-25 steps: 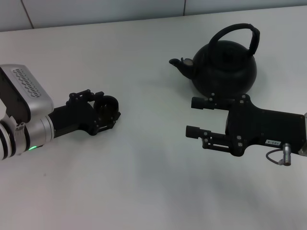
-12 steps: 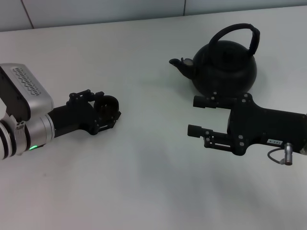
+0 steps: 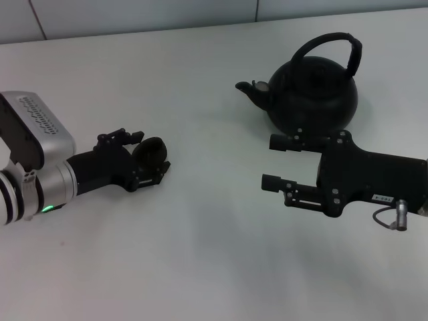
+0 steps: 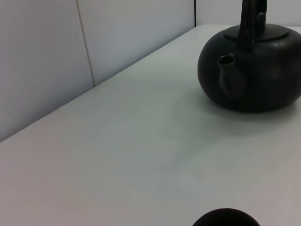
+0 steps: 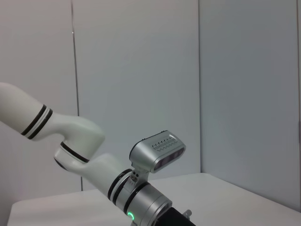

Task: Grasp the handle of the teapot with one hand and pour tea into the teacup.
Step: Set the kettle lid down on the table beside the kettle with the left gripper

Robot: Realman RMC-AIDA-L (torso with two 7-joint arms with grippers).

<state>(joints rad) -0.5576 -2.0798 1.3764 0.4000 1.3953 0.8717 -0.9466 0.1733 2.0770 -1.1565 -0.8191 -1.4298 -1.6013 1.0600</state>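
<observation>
The matte-black teapot (image 3: 314,97) stands at the back right of the white table, its short spout (image 3: 249,89) pointing toward the left arm and its arched handle (image 3: 332,45) upright. It also shows in the left wrist view (image 4: 251,70). My left gripper (image 3: 148,158) lies low at the table's left, open around the small dark teacup (image 3: 152,147). The cup's rim shows at the edge of the left wrist view (image 4: 225,217). My right gripper (image 3: 267,162) is open and empty, just in front of the teapot's body, below the handle.
The white table (image 3: 214,254) runs back to a pale panelled wall (image 3: 134,13). The right wrist view shows only my left arm (image 5: 141,188) in front of the wall.
My left gripper has opened slightly wider with the teacup in it. My right gripper has barely moved. The teapot has not moved.
</observation>
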